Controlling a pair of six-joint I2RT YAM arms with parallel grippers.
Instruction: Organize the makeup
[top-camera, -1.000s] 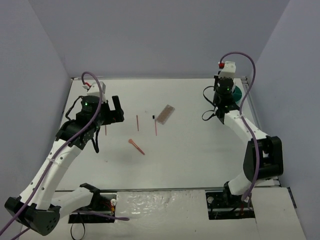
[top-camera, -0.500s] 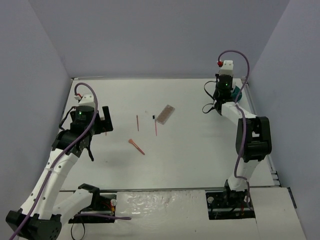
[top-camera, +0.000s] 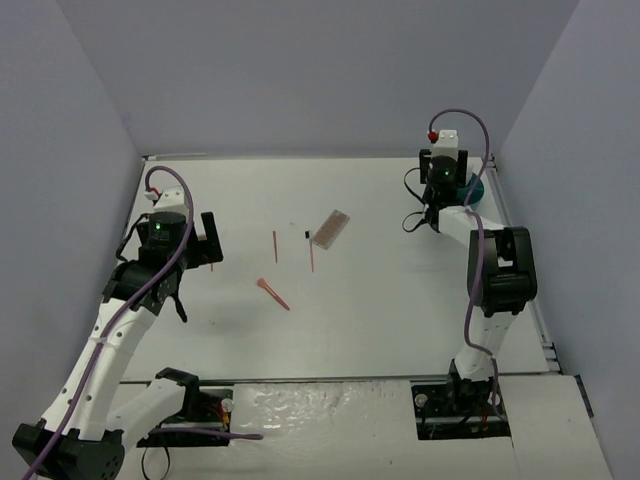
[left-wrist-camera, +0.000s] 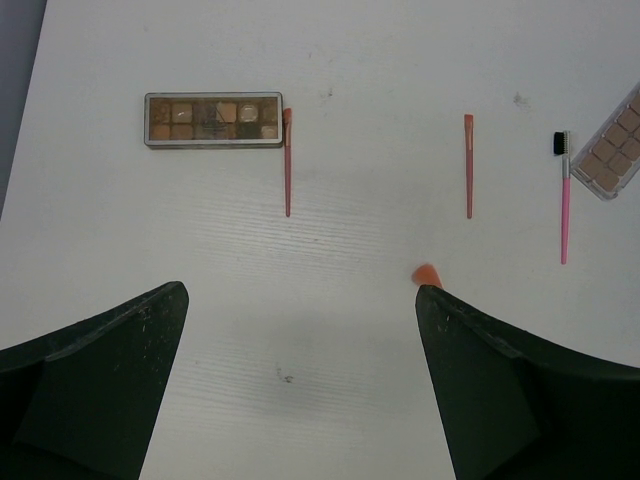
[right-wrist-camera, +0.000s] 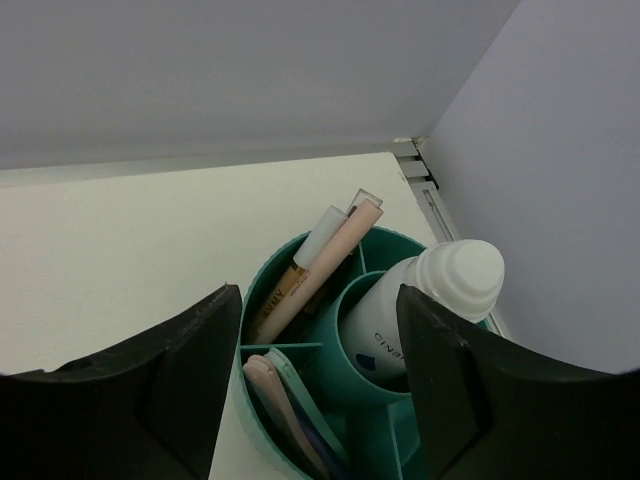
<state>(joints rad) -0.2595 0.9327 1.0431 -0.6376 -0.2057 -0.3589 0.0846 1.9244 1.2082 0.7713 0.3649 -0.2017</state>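
Teal tub (right-wrist-camera: 395, 235) holds white bottle (right-wrist-camera: 440, 290), tubes (right-wrist-camera: 310, 270), perhaps applicators (right-wrist-camera: 275, 385); left tool (left-wrist-camera: 300, 295), right tool (right-wrist-camera: 318, 293) parted.

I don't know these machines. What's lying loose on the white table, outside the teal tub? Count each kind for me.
Palettes: 2
Plain pink sticks: 2
Black-tipped pink brush: 1
Orange applicator: 1
Total: 6

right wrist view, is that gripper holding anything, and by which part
Nothing is held. The right gripper stands open above the teal tub; the white bottle sits in its centre cup.
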